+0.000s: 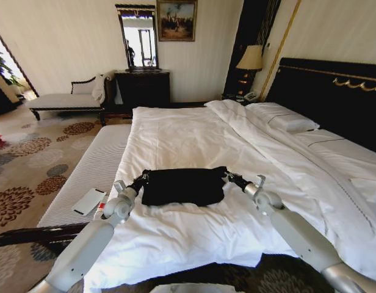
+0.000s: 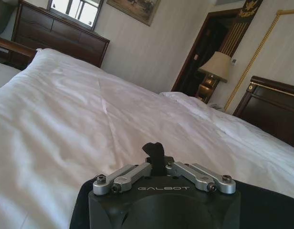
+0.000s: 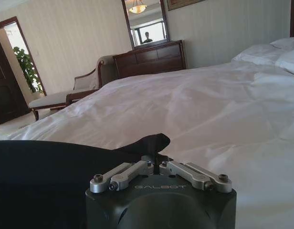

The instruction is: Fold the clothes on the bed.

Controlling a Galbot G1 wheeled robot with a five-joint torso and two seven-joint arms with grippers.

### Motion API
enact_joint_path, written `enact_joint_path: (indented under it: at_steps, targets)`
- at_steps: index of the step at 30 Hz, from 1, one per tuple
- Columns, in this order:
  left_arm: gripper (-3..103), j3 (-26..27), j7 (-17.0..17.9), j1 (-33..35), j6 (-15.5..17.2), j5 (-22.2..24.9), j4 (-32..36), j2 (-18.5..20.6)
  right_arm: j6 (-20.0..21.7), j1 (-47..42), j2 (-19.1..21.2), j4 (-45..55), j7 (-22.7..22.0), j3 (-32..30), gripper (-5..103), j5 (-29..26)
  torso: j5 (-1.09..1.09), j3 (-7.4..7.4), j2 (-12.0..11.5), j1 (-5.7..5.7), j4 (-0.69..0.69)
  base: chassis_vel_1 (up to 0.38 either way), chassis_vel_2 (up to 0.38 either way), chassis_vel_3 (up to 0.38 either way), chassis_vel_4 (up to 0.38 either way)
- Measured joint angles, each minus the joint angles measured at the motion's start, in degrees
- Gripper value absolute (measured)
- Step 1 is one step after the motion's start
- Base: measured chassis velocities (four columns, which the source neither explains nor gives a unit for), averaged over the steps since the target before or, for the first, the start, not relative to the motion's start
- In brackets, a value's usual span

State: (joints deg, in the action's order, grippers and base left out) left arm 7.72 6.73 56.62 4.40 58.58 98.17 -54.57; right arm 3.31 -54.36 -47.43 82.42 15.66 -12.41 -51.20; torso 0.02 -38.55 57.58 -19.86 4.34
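Both arms reach forward over the bed's foot, one at each end of the folded shirt.

The black T-shirt (image 1: 183,186) lies as a band on the white duvet (image 1: 194,137) of the bed (image 1: 334,85). The left gripper (image 1: 141,179) and right gripper (image 1: 227,177) each have jaws closed on a shirt end.

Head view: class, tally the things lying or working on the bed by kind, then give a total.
Black T-shirt: 1
White pillows: 2
Left gripper and right gripper, each shut on a T-shirt end: 2
Total: 5
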Motion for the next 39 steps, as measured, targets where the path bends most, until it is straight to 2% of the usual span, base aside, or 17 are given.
enact_joint_path:
  at_steps: [10,22,27,33,35,37,39]
  targets:
    - [2,2.7,-0.5,7.6,-1.8,-4.1,4.7,-0.5,-2.1,-5.7,-0.4,5.3,-0.5,-3.1,1,3.0,-0.03,0.00,0.0,0.00,-0.03,0.000,0.000,0.000,0.000]
    - [2,7.7,-1.0,14.2,-3.0,-5.1,8.2,1.5,-3.5,-12.5,-2.0,8.8,-2.0,-3.8,1,6.9,-0.02,0.00,0.0,-0.01,-0.03,0.000,0.000,0.000,0.000]
    - [2,8.3,-1.2,16.2,-3.7,-6.3,8.6,1.1,-4.3,-13.9,-2.1,9.0,-2.1,-3.8,1,7.9,-0.02,0.00,0.0,-0.01,-0.03,0.000,0.000,0.000,0.000]
    - [2,7.4,-1.3,19.2,-5.0,-9.9,7.9,-0.5,-5.4,-15.5,-2.1,8.8,-2.0,-4.0,1,9.4,-0.02,0.00,0.0,0.00,-0.03,0.000,0.000,0.000,0.000]
    - [-1,6.8,-1.2,19.6,-5.4,-11.5,7.4,-0.9,-5.7,-15.8,-2.1,8.6,-1.7,-4.0,1,9.5,-0.02,0.00,0.0,0.00,-0.03,0.000,0.000,0.000,0.000]
    - [2,6.4,-1.1,19.7,-5.7,-12.1,7.2,-1.1,-5.8,-16.0,-2.1,8.5,-1.5,-4.0,1,9.7,-0.02,0.00,0.0,0.00,-0.04,0.000,0.000,0.000,0.000]
    - [13,6.1,-1.0,19.8,-5.9,-12.7,7.1,-1.2,-6.2,-16.6,-2.2,8.5,-1.2,-4.0,11,10.1,-0.02,0.00,0.0,-0.01,-0.03,0.000,0.000,0.000,0.000]
